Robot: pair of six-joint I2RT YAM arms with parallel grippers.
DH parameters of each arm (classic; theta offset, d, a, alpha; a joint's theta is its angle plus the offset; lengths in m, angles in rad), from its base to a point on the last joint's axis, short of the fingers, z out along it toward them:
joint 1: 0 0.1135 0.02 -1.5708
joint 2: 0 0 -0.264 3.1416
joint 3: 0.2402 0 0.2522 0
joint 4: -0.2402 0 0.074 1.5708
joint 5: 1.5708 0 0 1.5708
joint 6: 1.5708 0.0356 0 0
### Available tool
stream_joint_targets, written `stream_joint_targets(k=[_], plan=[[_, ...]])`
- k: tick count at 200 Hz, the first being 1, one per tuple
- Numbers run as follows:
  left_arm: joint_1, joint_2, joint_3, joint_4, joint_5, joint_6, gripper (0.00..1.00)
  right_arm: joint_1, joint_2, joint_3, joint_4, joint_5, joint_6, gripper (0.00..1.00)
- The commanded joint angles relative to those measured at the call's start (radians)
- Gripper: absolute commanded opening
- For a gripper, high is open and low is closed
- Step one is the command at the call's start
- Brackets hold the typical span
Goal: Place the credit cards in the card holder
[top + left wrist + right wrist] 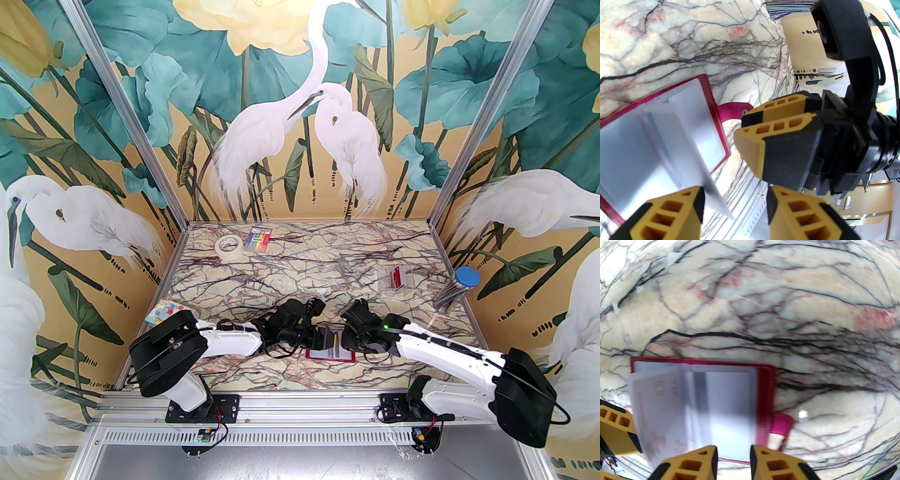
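Note:
The card holder (328, 357) lies open on the marble near the front edge, dark red with a pink snap tab (780, 425). Its clear sleeves hold a pale credit card (654, 408) with reddish print, on a raised leaf, and another with a grey stripe (726, 404) lying flat. My left gripper (734, 199) is open over the holder's left side, and the raised leaf (677, 140) runs between its fingers against the left one. My right gripper (732, 458) is open at the holder's near edge with nothing between its fingers. Both grippers almost meet above the holder (712, 93).
A small clear case (398, 277) with something red inside lies at the right. A tape roll (229, 246) and a rainbow-striped packet (260, 240) sit at the back left. A blue-lidded tube (461, 283) lies by the right wall, a colourful packet (168, 311) at the left edge.

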Motion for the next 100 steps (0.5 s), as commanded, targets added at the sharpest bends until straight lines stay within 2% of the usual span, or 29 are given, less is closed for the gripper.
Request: stream_joint_targets(k=[1, 100], plan=[[-0.009, 0.038, 0.033, 0.016, 0.009, -0.008, 0.49, -0.009, -0.038, -0.022, -0.047, 0.027, 0.009, 0.30], [-0.011, 0.120, 0.145, -0.061, 0.035, 0.032, 0.49, -0.032, -0.112, -0.004, -0.148, 0.062, -0.022, 0.31]])
